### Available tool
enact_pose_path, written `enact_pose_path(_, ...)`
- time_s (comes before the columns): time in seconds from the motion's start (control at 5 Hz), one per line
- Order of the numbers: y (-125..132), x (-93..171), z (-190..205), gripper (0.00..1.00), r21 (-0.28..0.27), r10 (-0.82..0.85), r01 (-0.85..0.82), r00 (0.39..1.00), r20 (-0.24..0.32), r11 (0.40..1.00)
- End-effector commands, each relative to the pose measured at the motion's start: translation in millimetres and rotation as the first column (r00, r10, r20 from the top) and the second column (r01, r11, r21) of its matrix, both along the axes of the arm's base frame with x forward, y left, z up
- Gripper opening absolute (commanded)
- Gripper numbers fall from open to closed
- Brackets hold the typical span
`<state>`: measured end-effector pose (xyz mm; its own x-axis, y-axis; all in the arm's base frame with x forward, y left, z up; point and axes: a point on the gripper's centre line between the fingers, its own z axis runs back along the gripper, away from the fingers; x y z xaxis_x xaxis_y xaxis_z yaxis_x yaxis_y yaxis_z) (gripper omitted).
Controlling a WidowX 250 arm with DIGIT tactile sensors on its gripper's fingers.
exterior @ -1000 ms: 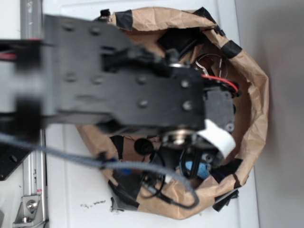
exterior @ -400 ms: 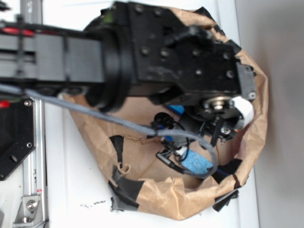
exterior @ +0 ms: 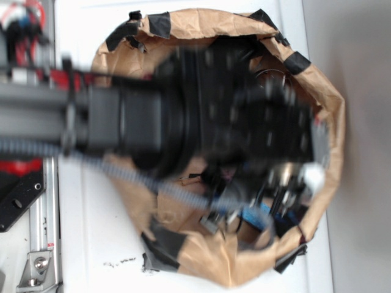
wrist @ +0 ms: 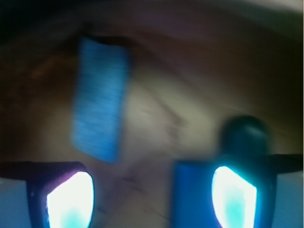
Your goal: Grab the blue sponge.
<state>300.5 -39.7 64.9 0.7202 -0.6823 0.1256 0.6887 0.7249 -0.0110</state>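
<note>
My pincer hangs wide open and empty inside the crumpled brown paper bag. The small speckled blue sponge block lies ahead, beyond my left fingertip, untouched; everything blurred.

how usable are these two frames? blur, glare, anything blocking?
Exterior view: the arm is motion-smeared and covers most of the paper-lined bin; only a sliver of blue shows beneath it. Wrist view: blurred throughout, both fingertips blown out white-cyan; the blue sponge is still readable as a speckled block, upper left.
</note>
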Motion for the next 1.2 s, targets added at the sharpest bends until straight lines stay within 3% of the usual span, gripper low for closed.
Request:
enact_pose_path(0.0, -36.4, -4.3, 6.1, 1.0, 0.037, -0.051, 0.05, 0.998, 0.046, 0.998)
enact_pose_path(0.4, -40.7, -1.8, -6.5, 1.0, 0.03, -0.009, 0.008, 1.0, 0.027, 1.0)
enact_pose_path(0.8, -54.4, 18.5, -28.4, 1.0, 0.112, 0.04, -0.042, 0.999, 0.026, 0.993)
enact_pose_path(1.0, -54.2, 18.4, -30.3, 0.0, 0.068, 0.119, -0.119, 0.993, 0.008, 0.991)
